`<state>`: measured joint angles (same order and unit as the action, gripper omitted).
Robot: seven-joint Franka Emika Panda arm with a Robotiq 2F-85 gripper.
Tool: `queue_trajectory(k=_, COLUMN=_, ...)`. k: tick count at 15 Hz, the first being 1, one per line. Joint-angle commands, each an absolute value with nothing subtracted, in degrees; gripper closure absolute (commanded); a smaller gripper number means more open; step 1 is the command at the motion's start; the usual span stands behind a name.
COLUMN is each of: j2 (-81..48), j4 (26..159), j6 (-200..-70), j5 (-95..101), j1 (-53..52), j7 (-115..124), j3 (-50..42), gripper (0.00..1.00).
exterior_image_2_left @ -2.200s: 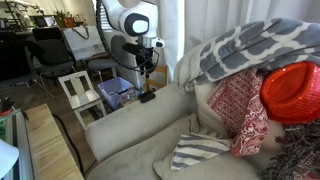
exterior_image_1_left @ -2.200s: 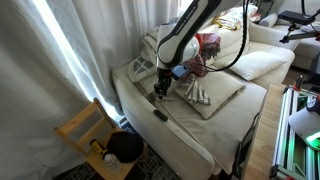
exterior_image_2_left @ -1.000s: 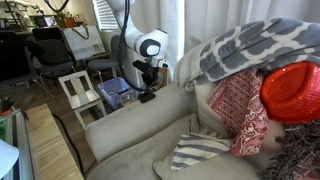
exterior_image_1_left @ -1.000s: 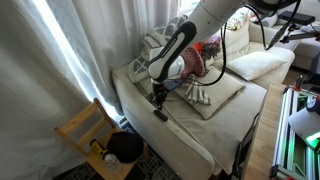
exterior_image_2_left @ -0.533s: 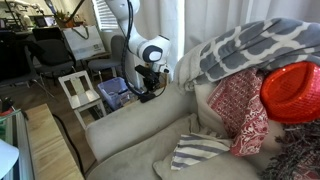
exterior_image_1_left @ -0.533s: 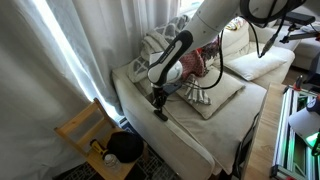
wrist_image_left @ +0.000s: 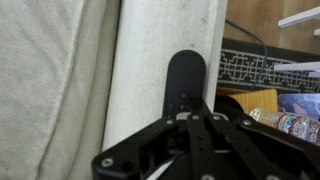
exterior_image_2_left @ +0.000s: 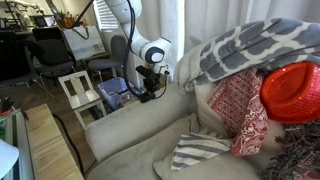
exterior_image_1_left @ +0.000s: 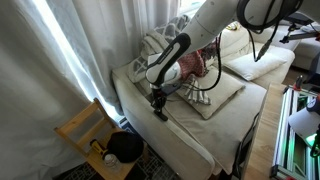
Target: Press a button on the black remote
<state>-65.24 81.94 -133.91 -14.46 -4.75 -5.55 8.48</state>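
- The arm [exterior_image_1_left: 205, 30] is built of smooth, rounded white shells with a slight gloss, broken by dark bands at the joints.
- In an exterior view, a round joint cap [exterior_image_2_left: 153, 52] shows white with a dark ring around a paler centre.
- The gripper [wrist_image_left: 190, 116] is matte black all over, a dark contrast to the white links.
- In the wrist view, its flat black linkage bars [wrist_image_left: 150, 150] carry small round pivot pins and screw heads.

A white robot arm [exterior_image_2_left: 152, 52] bends down over a beige sofa's armrest [exterior_image_2_left: 120, 122]. Its gripper [exterior_image_2_left: 148, 90] meets the black remote [exterior_image_2_left: 145, 97] lying there. A white wooden chair [exterior_image_2_left: 80, 95] stands beyond, and a striped cushion [exterior_image_2_left: 200, 152] lies on the sofa.
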Motion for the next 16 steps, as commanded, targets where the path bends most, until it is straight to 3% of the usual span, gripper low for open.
queue_trajectory(k=1, j2=-67.78, j4=78.15, j6=-131.57, j5=-13.23, j1=-4.46, j7=-3.41, j3=8.70, gripper=1.00)
queue_trajectory(k=16, j2=-75.00, j4=68.08, j6=-126.24, j5=-13.59, j1=-4.46, j7=-2.68, j3=9.32, gripper=1.00)
